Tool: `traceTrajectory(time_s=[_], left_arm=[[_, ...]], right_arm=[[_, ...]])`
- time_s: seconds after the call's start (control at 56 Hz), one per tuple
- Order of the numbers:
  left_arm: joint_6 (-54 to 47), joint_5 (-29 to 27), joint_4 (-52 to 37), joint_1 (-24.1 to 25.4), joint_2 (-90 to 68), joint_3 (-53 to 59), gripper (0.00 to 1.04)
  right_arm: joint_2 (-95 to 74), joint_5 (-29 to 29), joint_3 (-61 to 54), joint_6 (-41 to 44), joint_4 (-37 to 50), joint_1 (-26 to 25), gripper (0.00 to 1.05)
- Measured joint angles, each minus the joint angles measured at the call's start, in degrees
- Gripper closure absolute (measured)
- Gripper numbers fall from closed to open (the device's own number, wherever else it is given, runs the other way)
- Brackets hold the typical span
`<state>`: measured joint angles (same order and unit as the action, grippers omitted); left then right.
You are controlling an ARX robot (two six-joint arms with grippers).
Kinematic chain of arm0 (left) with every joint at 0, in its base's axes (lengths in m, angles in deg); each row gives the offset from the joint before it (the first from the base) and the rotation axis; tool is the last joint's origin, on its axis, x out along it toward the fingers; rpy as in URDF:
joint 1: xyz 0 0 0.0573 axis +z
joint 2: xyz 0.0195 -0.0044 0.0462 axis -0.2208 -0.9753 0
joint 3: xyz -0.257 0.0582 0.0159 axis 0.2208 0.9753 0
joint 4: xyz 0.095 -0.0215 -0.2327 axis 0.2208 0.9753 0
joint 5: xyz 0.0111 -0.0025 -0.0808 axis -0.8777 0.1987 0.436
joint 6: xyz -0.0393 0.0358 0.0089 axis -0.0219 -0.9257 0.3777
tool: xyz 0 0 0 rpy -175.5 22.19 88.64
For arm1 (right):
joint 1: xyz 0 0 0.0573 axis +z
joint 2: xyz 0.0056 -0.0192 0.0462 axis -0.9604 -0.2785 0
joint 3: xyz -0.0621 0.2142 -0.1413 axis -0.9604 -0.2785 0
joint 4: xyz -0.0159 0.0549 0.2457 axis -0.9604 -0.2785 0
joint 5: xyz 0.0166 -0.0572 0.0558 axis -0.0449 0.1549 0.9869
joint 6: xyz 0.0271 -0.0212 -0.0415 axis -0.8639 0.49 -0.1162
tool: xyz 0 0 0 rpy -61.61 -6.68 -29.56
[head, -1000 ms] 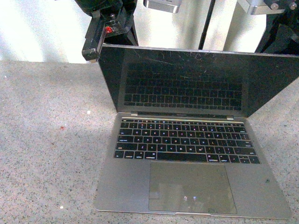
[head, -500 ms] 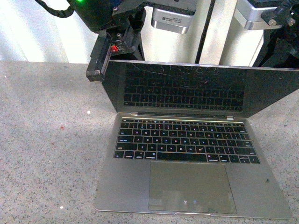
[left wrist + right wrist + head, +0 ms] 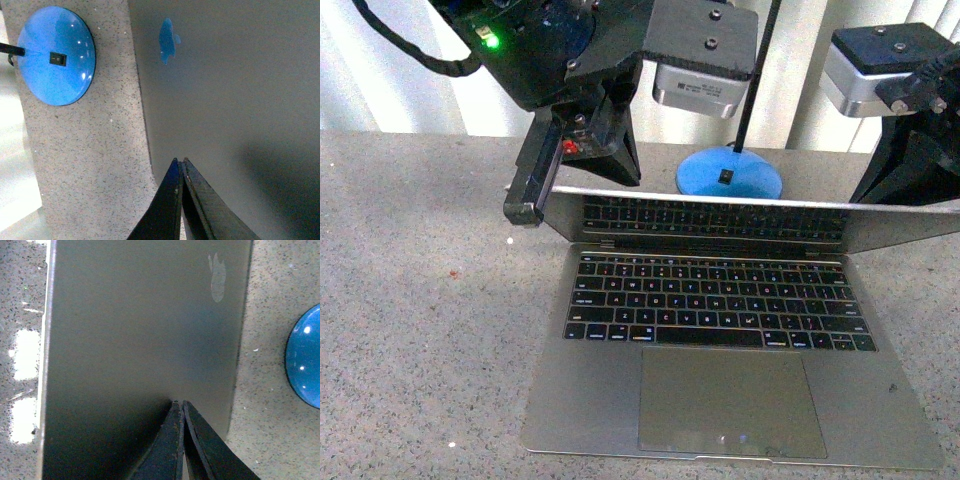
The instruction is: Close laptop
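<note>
Laptop (image 3: 590, 390), slim, silver-grey metal with black keys and a large trackpad, sits on the speckled grey stone counter (image 3: 410, 330) directly before the robot. Its base lies flat and its lid (image 3: 140, 340) is tipped well forward over the keyboard, so the front view catches little more than the lid's top edge and a thin strip of dark screen.

At the left, the black left gripper (image 3: 179, 167) has its 2 fingers pressed together, holding nothing. Its tips appear to rest against the lid's outer face near the left upper corner. Behind the laptop's middle stands a round glossy blue lamp base (image 3: 730, 176) with a small black switch, apart from the lid. At the right, the black right gripper (image 3: 179, 407) is likewise pinched closed and empty, with its tips on the lid's back toward the right edge.

The lid's long axis runs left to right across the robot, and it lies in front of and beneath both sets of tips. The closing push should therefore go toward the robot and downward. Neither arm looks clearly nearer. No container shows in any view.
</note>
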<state>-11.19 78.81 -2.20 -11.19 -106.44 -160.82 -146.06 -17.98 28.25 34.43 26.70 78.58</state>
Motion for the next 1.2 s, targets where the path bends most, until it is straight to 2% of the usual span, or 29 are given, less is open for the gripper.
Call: traceTrajectory(time_s=[1.196], left_arm=[[1.8, 1.8, -14.5, -2.2, 0.0, 16.8, 1.01]], right_arm=[[-2.4, 2.5, -12.6, -1.3, 11.6, 1.4, 1.02]])
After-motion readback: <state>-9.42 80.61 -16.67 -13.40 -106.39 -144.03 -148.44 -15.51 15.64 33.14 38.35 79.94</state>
